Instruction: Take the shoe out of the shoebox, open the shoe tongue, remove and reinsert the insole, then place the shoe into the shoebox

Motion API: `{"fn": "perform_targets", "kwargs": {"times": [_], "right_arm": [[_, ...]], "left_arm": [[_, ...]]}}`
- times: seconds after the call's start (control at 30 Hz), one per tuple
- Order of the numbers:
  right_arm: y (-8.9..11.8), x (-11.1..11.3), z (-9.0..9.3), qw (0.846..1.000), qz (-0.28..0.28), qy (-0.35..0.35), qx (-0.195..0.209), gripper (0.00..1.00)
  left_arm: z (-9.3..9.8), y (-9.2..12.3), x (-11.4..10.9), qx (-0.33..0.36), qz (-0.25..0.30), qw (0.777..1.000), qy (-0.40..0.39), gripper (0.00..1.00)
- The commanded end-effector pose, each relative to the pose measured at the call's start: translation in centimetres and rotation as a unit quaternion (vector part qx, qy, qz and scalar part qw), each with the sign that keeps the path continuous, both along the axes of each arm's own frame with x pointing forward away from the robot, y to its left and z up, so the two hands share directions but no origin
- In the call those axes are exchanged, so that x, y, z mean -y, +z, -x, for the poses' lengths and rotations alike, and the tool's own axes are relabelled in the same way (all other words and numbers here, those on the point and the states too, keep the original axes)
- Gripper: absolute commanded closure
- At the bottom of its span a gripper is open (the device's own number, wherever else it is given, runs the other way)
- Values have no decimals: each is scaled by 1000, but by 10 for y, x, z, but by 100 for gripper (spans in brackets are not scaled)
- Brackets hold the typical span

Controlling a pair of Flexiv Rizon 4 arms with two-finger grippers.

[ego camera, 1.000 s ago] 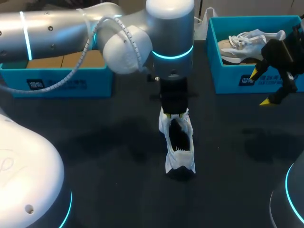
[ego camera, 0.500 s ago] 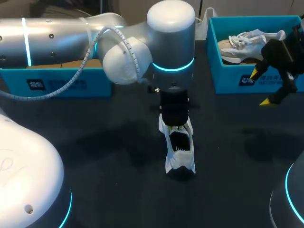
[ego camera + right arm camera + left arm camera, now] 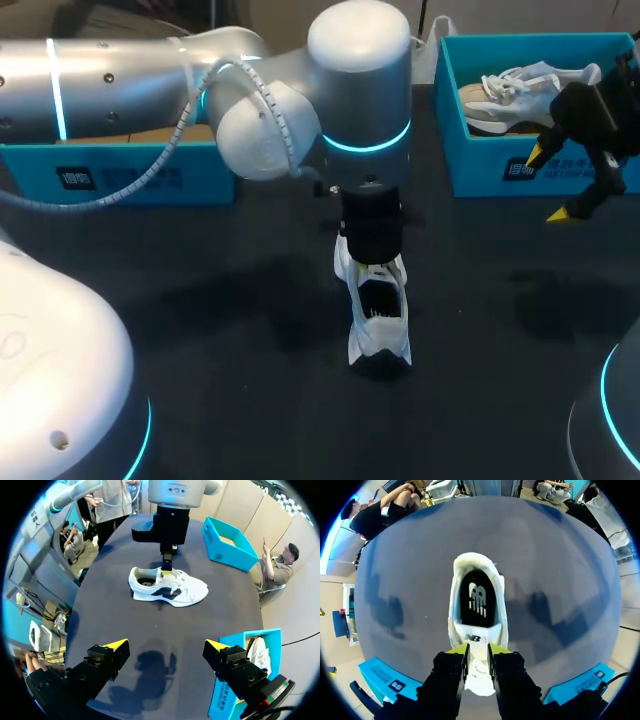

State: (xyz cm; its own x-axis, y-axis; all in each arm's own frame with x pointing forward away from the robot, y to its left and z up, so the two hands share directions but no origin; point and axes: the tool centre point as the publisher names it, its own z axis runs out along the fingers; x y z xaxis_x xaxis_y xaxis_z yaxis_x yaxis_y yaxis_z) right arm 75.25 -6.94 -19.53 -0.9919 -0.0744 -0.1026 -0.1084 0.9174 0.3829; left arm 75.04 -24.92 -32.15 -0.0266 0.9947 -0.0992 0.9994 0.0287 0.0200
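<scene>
As shoe (image 3: 378, 320) lies beneath it, left pincer (image 3: 478, 650) grips tongue (image 3: 476, 641) | right pincer (image 3: 166, 644) gapes, well apart.

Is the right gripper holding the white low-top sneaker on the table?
No, the right gripper hangs open, apart from the white low-top sneaker.

Shoe (image 3: 382, 338) on table (image 3: 250, 330) before two shoeboxes (image 3: 480, 155)
</scene>
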Motion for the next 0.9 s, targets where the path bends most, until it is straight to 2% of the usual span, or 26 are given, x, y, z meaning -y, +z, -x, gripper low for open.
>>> {"fn": "perform_targets", "kwargs": {"times": [0.03,0.23,0.4,0.6,0.73,0.9], "right_arm": [[-1,0,-1,1000,1,0,0,0],[-1,0,-1,1000,1,0,0,0],[-1,0,-1,1000,1,0,0,0],[-1,0,-1,1000,1,0,0,0],[-1,0,-1,1000,1,0,0,0],[-1,0,-1,1000,1,0,0,0]], "left_arm": [[-4,-10,8,6,-11,1000,-2,77],[1,-19,5,-3,-17,1000,-1,80],[8,-19,1,-13,-4,1000,22,81],[6,-4,-1,-7,4,999,51,78],[7,-10,1,-9,-2,997,73,72],[15,-16,-1,-20,-5,995,98,73]]}}
